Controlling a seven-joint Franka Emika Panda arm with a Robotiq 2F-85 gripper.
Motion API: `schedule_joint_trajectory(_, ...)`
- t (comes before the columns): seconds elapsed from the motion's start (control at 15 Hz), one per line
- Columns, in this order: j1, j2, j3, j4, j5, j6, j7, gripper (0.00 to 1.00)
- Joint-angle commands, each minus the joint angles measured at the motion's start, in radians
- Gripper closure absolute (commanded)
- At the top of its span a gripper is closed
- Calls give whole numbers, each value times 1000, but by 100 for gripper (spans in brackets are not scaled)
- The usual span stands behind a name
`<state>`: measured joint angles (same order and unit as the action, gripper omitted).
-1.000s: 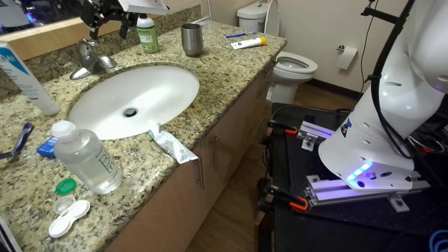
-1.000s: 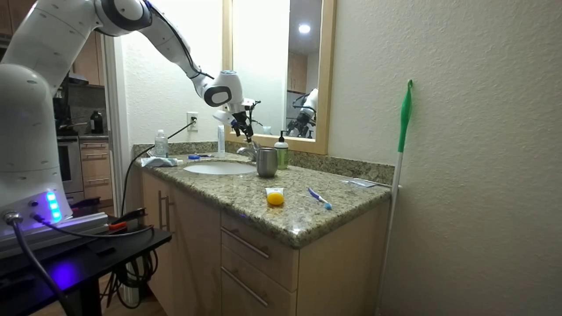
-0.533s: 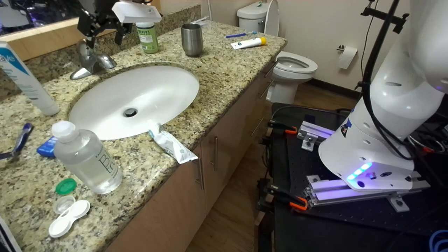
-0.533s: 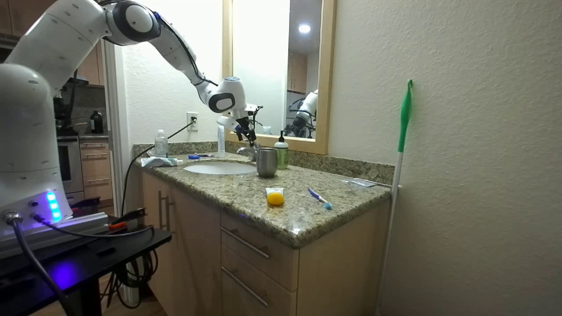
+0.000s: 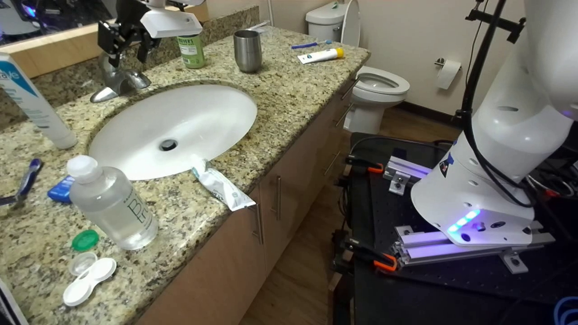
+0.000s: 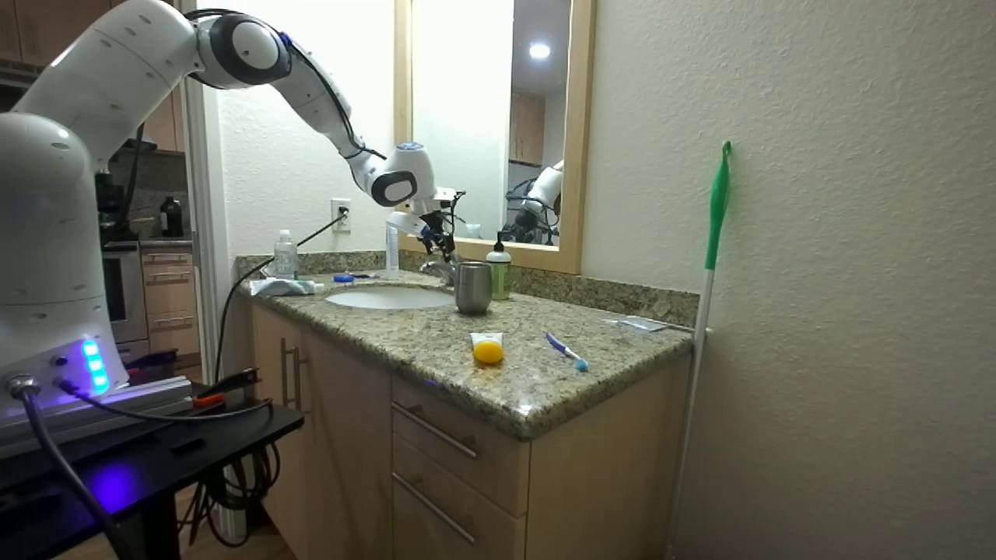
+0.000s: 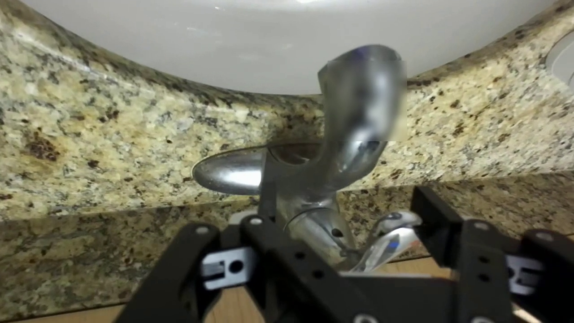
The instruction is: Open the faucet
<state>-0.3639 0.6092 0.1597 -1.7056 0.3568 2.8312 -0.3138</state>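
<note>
Granite counter [image 5: 289,90] | claw [image 7: 350,208] lower, nearer faucet [image 7: 320,175] than before | spread wide, gripping nothing

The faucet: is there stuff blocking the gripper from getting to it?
Nothing visible stands between the gripper and the faucet. In the wrist view, its lever shows between the open fingers. The soap bottle and metal cup stand off to one side.

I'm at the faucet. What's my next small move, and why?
Probably ease the gripper gently shut around the faucet handle: in the wrist view the fingers stand apart with the handle between them, its tip near the finger at the picture's right. I can't tell whether they touch.
</note>
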Motion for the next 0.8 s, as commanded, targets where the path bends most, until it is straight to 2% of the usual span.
schedule_joint_trajectory(0.0,-5,-8,5,-10,-10,5,6,55)
schedule_joint_trajectory(0.4,-12,-23,33,-19,-3,43,-13,95)
schedule_joint_trajectory(0.53,-18,-32,44,-27,2,76,-24,93)
schedule_joint_trajectory(0.73,-56,-59,108,-58,23,146,-58,93)
